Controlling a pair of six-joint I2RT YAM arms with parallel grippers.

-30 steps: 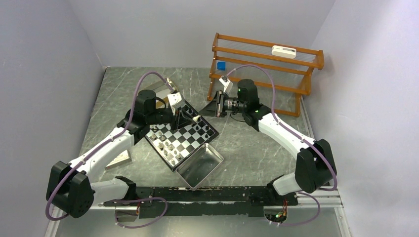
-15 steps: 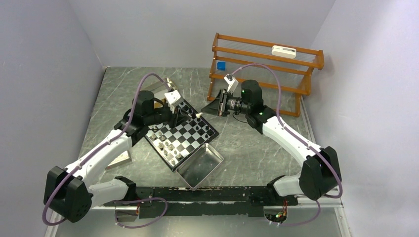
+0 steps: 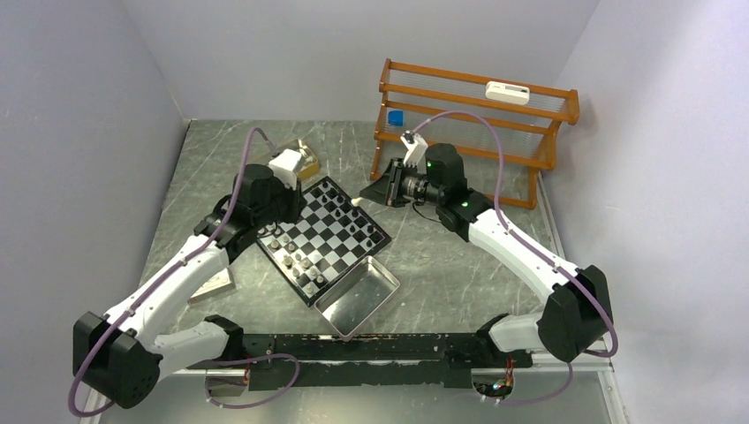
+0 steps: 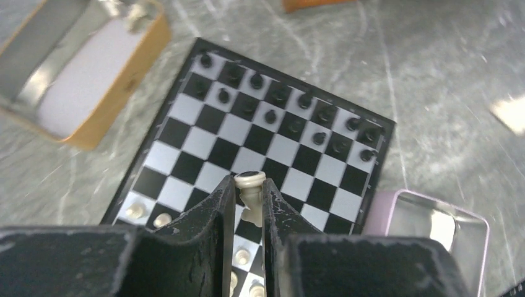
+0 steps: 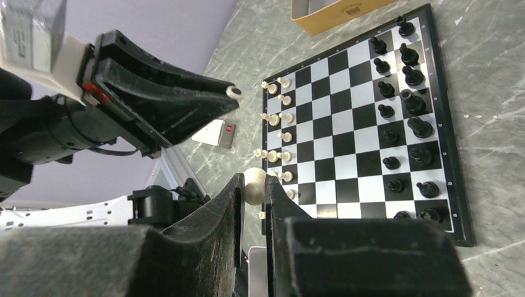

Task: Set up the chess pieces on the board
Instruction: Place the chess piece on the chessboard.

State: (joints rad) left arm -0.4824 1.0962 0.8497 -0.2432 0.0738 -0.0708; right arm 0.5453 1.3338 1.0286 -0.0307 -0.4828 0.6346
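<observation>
**A:** Where do things stand?

**B:** The left hand [image 4: 249, 187] pinches a cream piece [image 4: 251, 201] above one edge of the board [image 4: 282, 150]. The right hand [image 5: 254, 193], off the board's far corner, is closed tight on a round-headed piece [image 5: 254, 183]. The black men [image 4: 270, 116] fill the two rows on one side, and the white men [image 5: 275, 154] line the opposite edge.

**A:** How should the left one place it?

**B:** I'd pick an open white square, hold the piece upright over its centre, lower until the base sits, then part the fingers only slightly and lift straight up. The neighbours are close, so a wide release could topple them.

**A:** What can't you tell?

**B:** Which squares are vacant. The left fingers [image 4: 210, 226] cover the white rows in their own view, and from above the men are too small to make out. I can't identify either held piece.
</observation>
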